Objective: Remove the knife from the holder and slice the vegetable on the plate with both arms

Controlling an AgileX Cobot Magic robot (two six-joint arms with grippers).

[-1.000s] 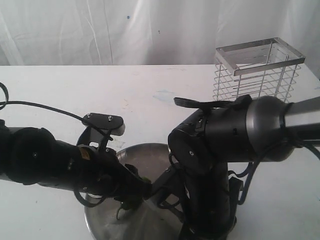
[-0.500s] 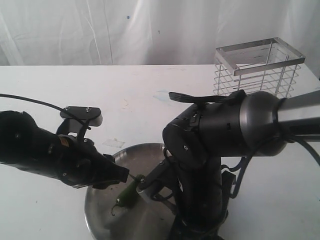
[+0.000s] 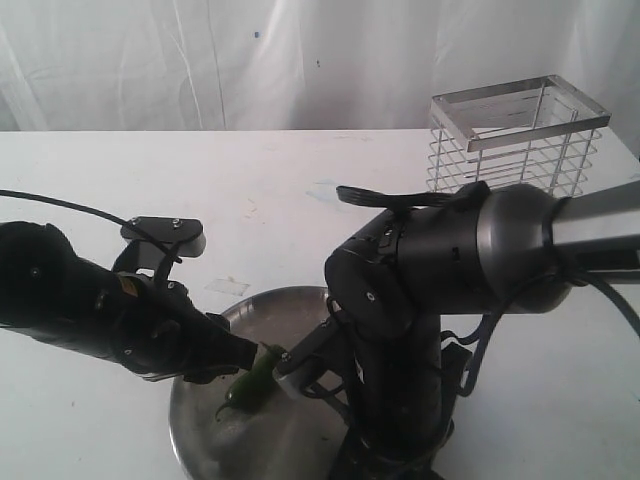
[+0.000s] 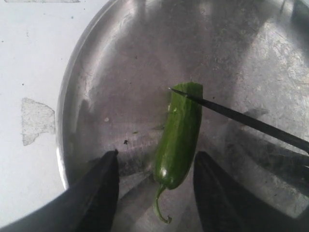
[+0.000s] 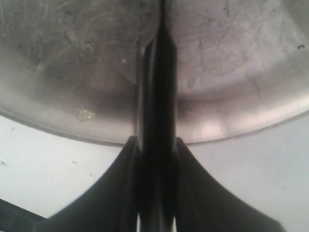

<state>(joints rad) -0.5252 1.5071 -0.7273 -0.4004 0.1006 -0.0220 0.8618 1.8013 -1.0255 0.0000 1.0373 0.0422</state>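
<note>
The dark-green vegetable (image 4: 178,140) lies on the steel plate (image 4: 111,63), its curled stem pointing toward my left gripper (image 4: 157,154). That gripper is open, one finger on each side of the stem end, neither touching it. The knife (image 4: 241,121) reaches in from the right arm's side, its tip resting at the pod's cut end. My right gripper (image 5: 157,142) is shut on the knife (image 5: 157,96) over the plate's rim (image 5: 231,130). From the exterior, the vegetable (image 3: 255,375) sits between the left gripper (image 3: 235,355) and the bulky right arm (image 3: 440,270). The wire holder (image 3: 515,140) stands empty at the back right.
The plate (image 3: 200,440) sits at the table's near edge. A white curtain hangs behind the white table (image 3: 300,180). A pale patch marks the table (image 4: 36,121) beside the plate. The right arm's bulk hides the plate's right half in the exterior view.
My left arm has drawn back to the left, uncovering the vegetable, then held still. The right arm shifted slightly left with the knife. Neither gripper's opening changed.
</note>
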